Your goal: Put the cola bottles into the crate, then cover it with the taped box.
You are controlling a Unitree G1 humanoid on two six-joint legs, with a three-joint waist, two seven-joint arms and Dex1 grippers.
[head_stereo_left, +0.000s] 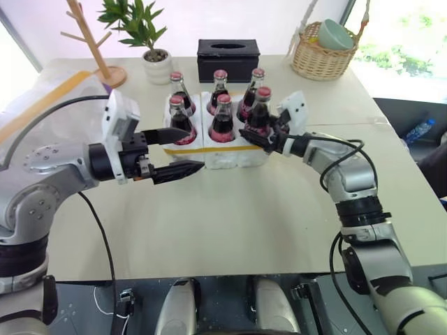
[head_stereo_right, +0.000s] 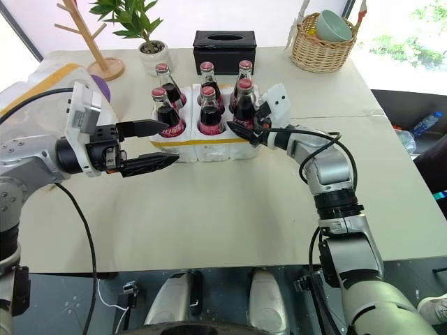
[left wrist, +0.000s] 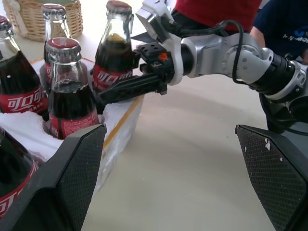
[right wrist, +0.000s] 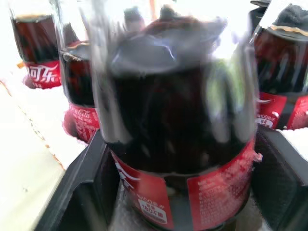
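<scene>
Crate (head_stereo_left: pixel 222 155) sits mid-desk (head_stereo_left: pixel 230 216), all six wells filled with cola bottles (head_stereo_left: pixel 223 119). Right claw (head_stereo_left: pixel 259 132) is at the front right bottle (head_stereo_left: pixel 261 109), one finger on either side of its body; whether the fingers press the glass or stand just clear cannot be told. Left claw (head_stereo_left: pixel 176 151) hangs released at the crate's front left corner, fingers spread, touching nothing. Black tissue box (head_stereo_left: pixel 228 59) stands behind the crate, wicker basket (head_stereo_left: pixel 323 57) at the far right.

Bright daylight from rear windows, blown-out glare; right wrist view's nearest cola bottle (right wrist: pixel 180 130) blurred, unfocused.
</scene>
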